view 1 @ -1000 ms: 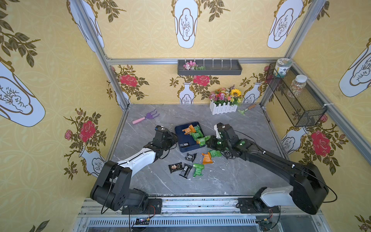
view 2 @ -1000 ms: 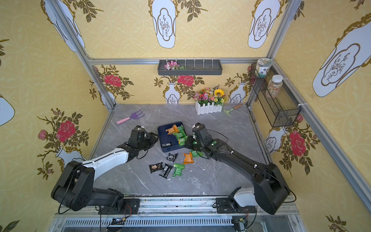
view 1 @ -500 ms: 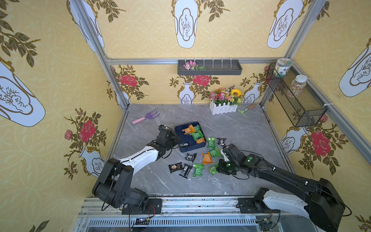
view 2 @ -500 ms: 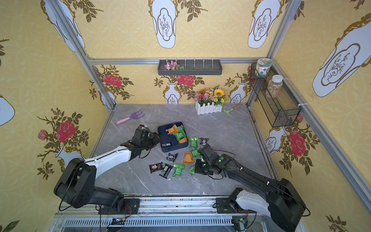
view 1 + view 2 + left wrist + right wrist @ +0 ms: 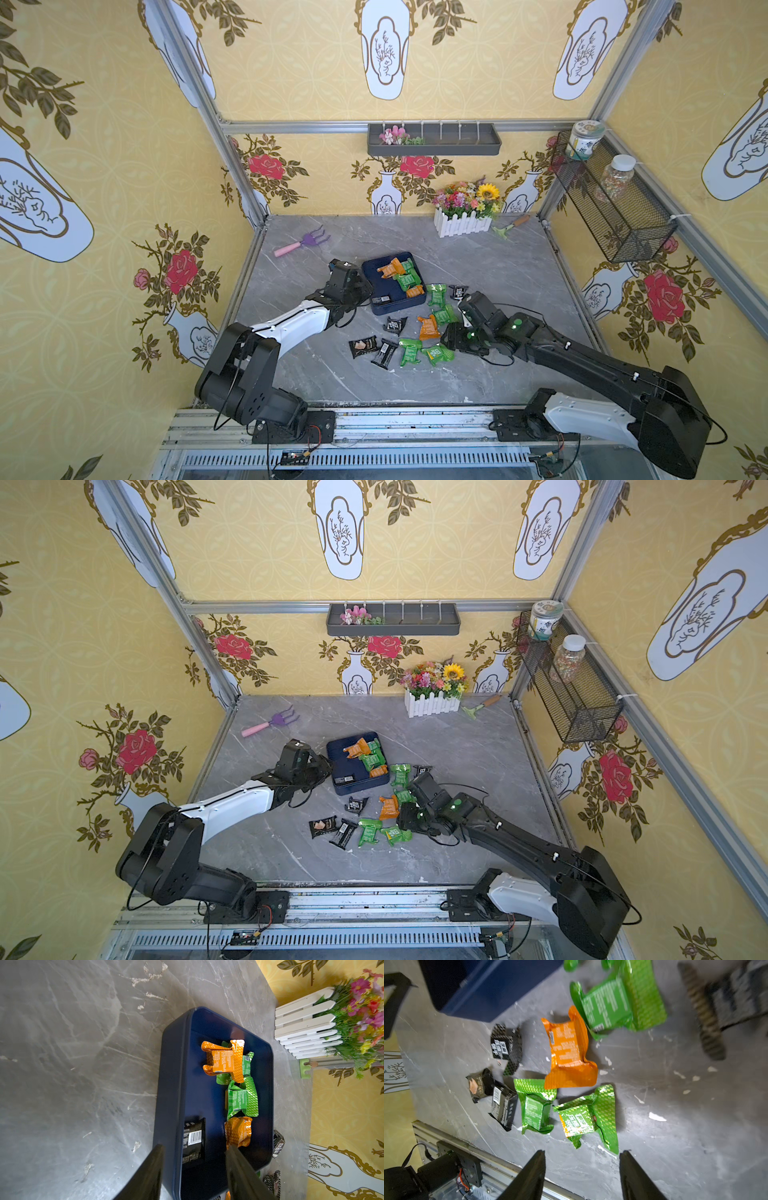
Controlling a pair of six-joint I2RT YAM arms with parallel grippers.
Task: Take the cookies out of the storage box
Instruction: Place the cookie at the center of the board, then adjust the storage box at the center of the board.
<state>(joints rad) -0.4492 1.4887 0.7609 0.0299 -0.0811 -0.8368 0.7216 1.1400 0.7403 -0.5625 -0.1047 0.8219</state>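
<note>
In both top views the storage box [image 5: 372,272] [image 5: 337,752] sits near the middle of the worktop [image 5: 498,270]. Five or so cookies [image 5: 405,280] lie in it, and the others are strewn between it and the worktop's front edge. No print is legible from up here. The left pincer [image 5: 365,291] stands at the box wall facing the worktop's left edge. The right pincer [image 5: 448,338] hangs low among the loose packets, just beside a green packet [image 5: 436,353].

In the left wrist view the pincer's fingers [image 5: 149,1172] are moderately parted and hold nothing. One is outside the box wall [image 5: 172,1084] and the other is over the inside. Between them, a little further in, lies a black packet [image 5: 194,1140] with a white barcode label. The small print on the orange and green packets cannot be read.

In the right wrist view the pincer [image 5: 583,1152] gapes wide and empty. The green packet [image 5: 588,1118] lies just beyond its fingertips and bears white characters, possibly Chinese, too blurred to read. A patterned black packet [image 5: 504,1047] carries similar bold characters.
</note>
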